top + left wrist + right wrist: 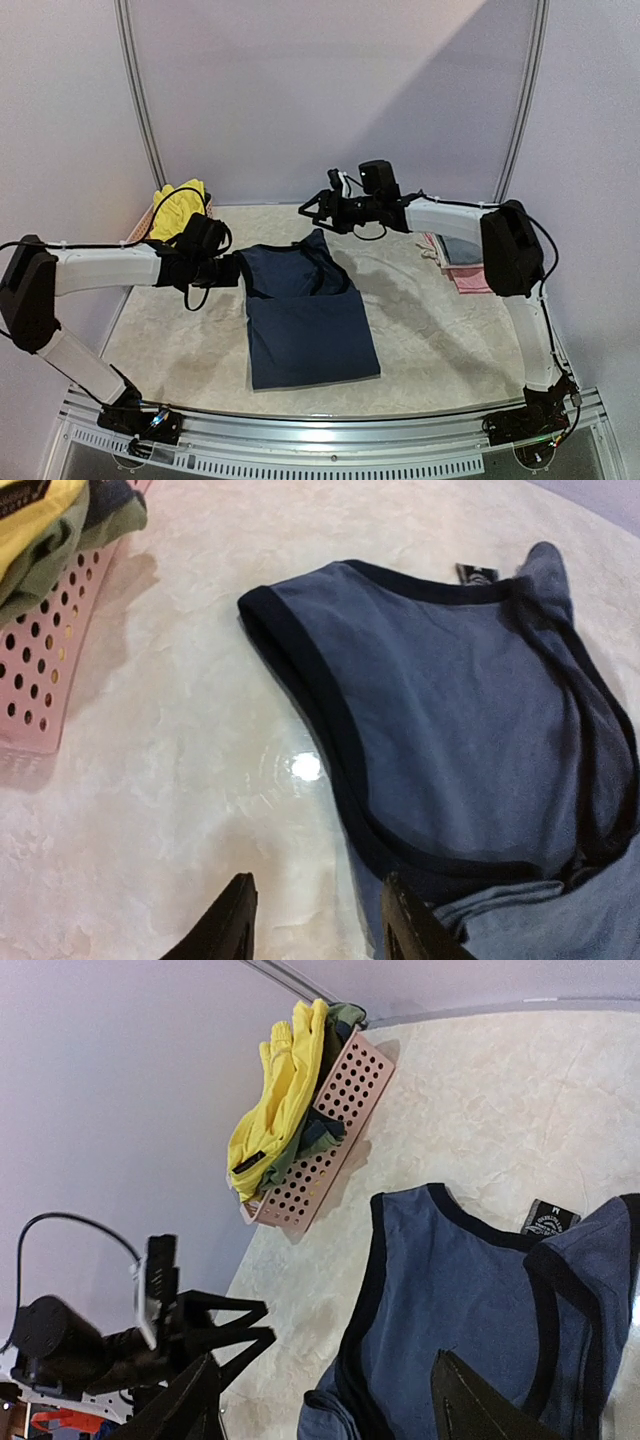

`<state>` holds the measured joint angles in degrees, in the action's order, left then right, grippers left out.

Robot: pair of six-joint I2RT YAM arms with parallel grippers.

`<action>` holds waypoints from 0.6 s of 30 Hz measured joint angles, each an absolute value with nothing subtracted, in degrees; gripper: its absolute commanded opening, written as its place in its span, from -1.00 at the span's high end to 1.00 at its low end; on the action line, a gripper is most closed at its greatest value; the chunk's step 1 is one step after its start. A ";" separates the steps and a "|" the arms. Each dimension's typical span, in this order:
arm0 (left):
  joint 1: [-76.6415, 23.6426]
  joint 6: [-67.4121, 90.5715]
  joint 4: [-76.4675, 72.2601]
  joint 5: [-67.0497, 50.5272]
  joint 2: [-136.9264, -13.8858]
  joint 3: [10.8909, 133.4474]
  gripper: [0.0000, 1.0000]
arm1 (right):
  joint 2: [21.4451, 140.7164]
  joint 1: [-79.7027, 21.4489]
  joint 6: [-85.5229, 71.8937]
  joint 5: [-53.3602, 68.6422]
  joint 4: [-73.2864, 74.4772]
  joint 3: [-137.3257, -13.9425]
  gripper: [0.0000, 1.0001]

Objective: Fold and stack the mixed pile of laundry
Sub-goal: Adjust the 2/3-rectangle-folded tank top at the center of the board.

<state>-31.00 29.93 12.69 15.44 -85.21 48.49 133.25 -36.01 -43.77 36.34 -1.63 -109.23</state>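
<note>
Roughly, the navy blue top (305, 310) runs near-to-far, neck end farthest

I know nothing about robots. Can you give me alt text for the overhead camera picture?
A navy blue sleeveless top lies partly folded on a marbled table, with the robot's left hand at its left edge and the right hand open above the far end. A yellow garment fills a pink basket far left; folded clothes sit far right.

1. We take this for a robotics lab test cell, not a home.
2. Beyond the jaws we see plain lilac backdrop panels (330, 90) framed by straight metal poles (140, 100).
3. Beneath the jaws, a marble-patterned tabletop (440, 330) ends in an aluminium rail (330, 432).
</note>
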 measured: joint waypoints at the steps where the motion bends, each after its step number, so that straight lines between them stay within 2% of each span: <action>1: -30.00 29.87 12.69 15.27 -86.48 48.95 0.14 | 131.09 -36.05 -42.89 35.94 -1.85 -107.02 -0.47; 8: -23.35 28.93 11.07 12.60 -97.06 53.87 0.22 | 117.25 -37.23 -36.56 31.07 -3.11 -86.61 -0.47; 14: -19.57 28.51 8.58 8.95 -104.62 58.08 0.25 | 110.54 -38.17 -35.20 28.64 -5.58 -68.99 -0.47; 18: -18.70 28.51 7.38 6.72 -107.79 61.10 0.31 | 107.83 -38.72 -34.83 27.35 -6.02 -62.33 -0.47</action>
<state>-18.70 28.51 7.38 6.72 -107.79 61.10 107.83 -38.72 -34.83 27.35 -6.02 -62.33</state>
